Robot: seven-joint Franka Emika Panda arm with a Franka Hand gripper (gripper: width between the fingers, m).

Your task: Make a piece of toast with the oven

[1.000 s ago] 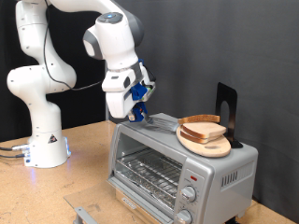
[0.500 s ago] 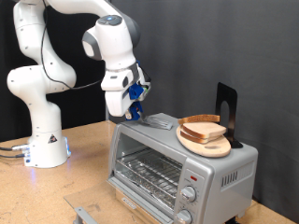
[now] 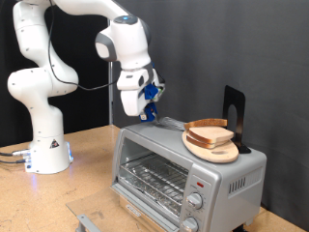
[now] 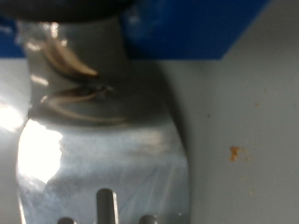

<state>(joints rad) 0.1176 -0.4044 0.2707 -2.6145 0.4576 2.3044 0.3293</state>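
Observation:
The silver oven [image 3: 154,155] stands on the wooden table, with its wire rack showing through the open front. On its top lies a round wooden board [image 3: 200,146] carrying two stacked slices of toast [image 3: 210,128]. My gripper [image 3: 148,106] hangs over the oven top's left part, left of the board, holding the blue handle of a metal spatula [image 3: 164,123]. The spatula's blade points toward the board. In the wrist view the slotted blade [image 4: 103,159] and blue handle [image 4: 187,28] fill the frame above the grey oven top [image 4: 252,112].
A black stand [image 3: 234,106] rises behind the board at the oven's right end. Two knobs [image 3: 199,201] and a red light [image 3: 198,181] sit on the oven's front right. The robot base [image 3: 43,145] stands at the exterior view's left. A grey metal handle is on the oven's lowered glass door.
The arm has shifted toward the exterior view's right, carrying the spatula closer to the board. Board and toast have not moved.

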